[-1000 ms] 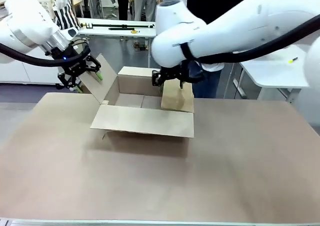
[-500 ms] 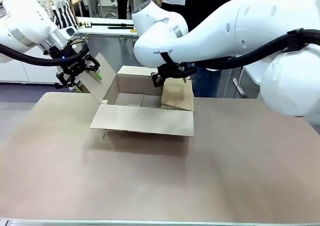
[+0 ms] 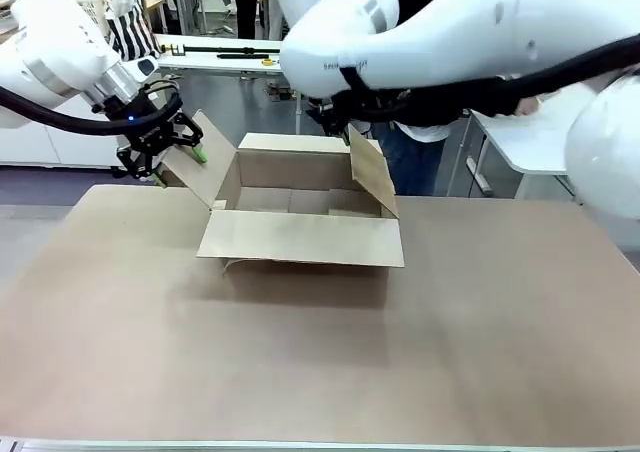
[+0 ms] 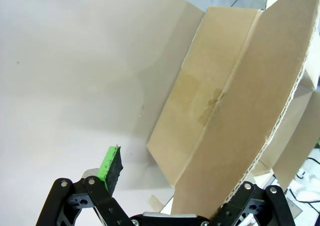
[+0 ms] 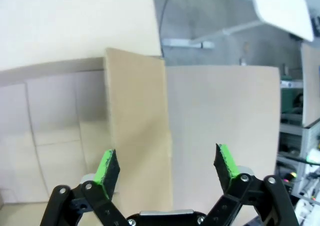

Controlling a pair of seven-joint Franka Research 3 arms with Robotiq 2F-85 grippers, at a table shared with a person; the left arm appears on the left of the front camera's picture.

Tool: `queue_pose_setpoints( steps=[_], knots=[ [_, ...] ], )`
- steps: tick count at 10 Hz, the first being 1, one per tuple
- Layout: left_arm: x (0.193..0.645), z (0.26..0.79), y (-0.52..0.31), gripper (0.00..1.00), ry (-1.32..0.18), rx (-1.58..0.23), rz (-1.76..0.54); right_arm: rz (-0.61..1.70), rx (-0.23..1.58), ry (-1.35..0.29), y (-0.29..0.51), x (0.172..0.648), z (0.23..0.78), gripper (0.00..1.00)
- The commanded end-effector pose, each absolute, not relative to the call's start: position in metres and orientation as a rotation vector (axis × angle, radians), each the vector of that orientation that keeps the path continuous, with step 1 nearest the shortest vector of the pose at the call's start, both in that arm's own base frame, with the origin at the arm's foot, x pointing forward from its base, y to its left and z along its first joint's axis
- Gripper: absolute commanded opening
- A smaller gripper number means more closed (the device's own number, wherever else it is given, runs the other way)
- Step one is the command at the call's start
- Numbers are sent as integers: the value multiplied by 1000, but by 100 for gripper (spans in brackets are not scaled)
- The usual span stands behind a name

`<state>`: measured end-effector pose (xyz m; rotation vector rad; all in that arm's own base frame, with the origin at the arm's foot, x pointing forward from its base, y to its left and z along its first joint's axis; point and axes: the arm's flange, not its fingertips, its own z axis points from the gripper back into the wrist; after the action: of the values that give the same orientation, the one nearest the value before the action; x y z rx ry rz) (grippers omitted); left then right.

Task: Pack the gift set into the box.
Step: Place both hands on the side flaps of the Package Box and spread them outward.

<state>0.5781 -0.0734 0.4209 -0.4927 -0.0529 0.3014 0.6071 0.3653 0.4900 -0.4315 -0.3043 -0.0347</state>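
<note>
Change: since half a second ago we see the right flap lifted closer to upright but still leaning inward over the opening, and the box (image 3: pixel 300 212) shifted slightly toward picture right; the right arm has risen.
Box, look: plain brown corrugated carton, all four flaps open, interior bare as far as we can see.
Writing: we read none on the box.
Axis: its long side runs left to right across the table (image 3: pixel 500 342); the near flap lies flat toward the robot, the far flap is folded outward.
Position: on the far middle of the table.
Left gripper (image 3: pixel 172 150): fingers spread astride the left flap (image 4: pixel 235 116); the flap's edge hides one finger in the wrist view, so we cannot tell whether either pad touches it.
Right gripper (image 5: pixel 167 167): fingers spread wide above the right flap (image 5: pixel 137 136), holding nothing.
</note>
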Motion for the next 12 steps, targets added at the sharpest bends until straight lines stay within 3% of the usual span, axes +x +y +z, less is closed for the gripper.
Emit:
queue_pose_setpoints(
  steps=[1, 3, 4, 5, 7, 12],
  knots=[
    [577, 420, -73, 100, -53, -478, 297, -84, -332, -293, 328, 576, 499, 100],
    [577, 420, -73, 100, -53, -478, 297, -125, -301, -290, 298, 563, 504, 100],
    [577, 420, -73, 100, -53, -478, 297, -29, -217, -285, 300, 562, 491, 100],
    [577, 420, -73, 100, -53, -478, 297, -93, -354, -278, 317, 584, 524, 100],
    [577, 420, -73, 100, -53, -478, 297, 9, -235, -240, 320, 591, 500, 100],
    [577, 420, -73, 100, -53, -478, 297, 144, -219, -170, 383, 635, 431, 100]
  ],
)
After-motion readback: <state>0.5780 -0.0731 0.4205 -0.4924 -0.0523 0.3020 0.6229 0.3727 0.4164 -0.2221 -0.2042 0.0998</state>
